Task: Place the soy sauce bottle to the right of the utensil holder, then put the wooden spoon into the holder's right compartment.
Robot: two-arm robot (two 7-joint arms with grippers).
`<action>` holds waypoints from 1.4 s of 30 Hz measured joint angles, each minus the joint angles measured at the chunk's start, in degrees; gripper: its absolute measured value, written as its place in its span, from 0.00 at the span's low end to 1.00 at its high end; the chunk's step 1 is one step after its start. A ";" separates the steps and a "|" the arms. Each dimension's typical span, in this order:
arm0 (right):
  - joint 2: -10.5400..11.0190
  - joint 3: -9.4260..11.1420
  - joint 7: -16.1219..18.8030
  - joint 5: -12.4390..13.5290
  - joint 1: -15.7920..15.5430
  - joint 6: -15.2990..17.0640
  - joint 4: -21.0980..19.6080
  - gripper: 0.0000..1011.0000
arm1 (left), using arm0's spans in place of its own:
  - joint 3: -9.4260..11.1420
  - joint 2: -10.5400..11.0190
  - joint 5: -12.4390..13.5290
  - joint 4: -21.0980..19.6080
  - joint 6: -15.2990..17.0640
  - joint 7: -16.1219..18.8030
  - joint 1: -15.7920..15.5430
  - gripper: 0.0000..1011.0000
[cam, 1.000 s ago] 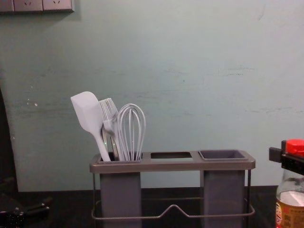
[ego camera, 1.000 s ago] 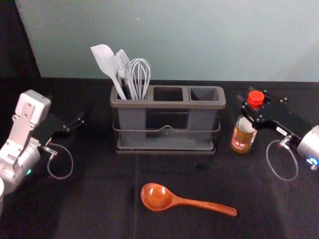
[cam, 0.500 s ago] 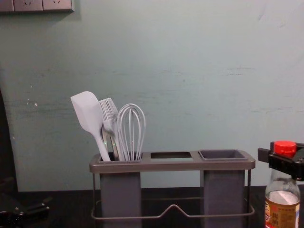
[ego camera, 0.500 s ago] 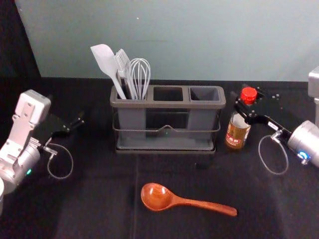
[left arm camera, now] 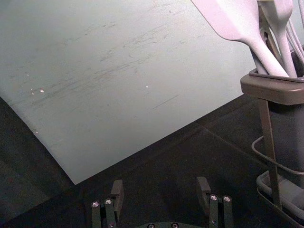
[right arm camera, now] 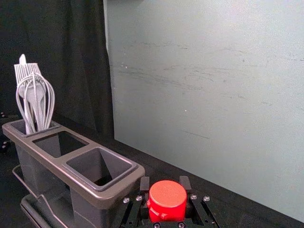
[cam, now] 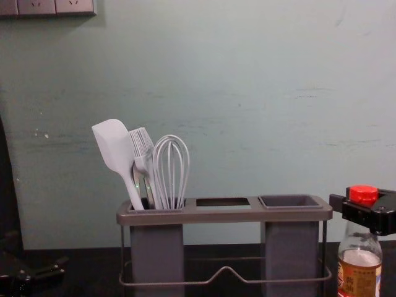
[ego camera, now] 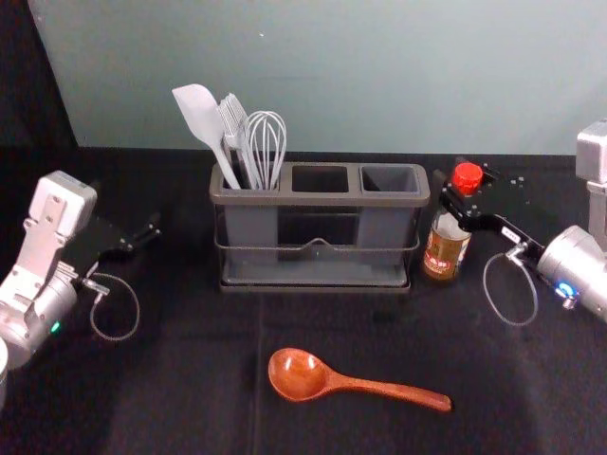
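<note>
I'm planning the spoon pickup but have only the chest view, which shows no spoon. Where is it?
Observer: The wooden spoon lies on the table in front of the utensil holder, its bowl toward the robot's left and its handle toward the right.
Operator: Understood. Does the right gripper have the soy sauce bottle from both sides?
Observer: Yes, the right wrist view shows one finger on each side, with the red cap between them.
Operator: And the left gripper, low at my left edge: is it holding anything?
Observer: No, the left wrist view shows its fingers apart with nothing between them.
</note>
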 joint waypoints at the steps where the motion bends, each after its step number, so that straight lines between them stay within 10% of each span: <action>1: -0.06 -0.03 0.00 0.00 0.06 0.00 0.09 0.38 | 0.00 0.00 0.00 0.00 0.00 0.00 0.00 0.99; 7: -0.26 -0.12 -0.06 0.00 0.40 0.25 0.61 0.42 | 0.00 0.00 0.00 0.00 0.00 0.00 0.00 0.99; 27: 0.89 1.23 -1.45 -0.26 -1.11 1.07 -2.83 0.99 | 0.00 0.00 0.00 0.00 0.00 0.00 0.00 0.99; 42: 5.92 3.85 -5.85 -1.72 -9.24 10.26 -15.41 0.99 | 0.00 0.00 0.00 0.00 0.00 0.00 0.00 0.99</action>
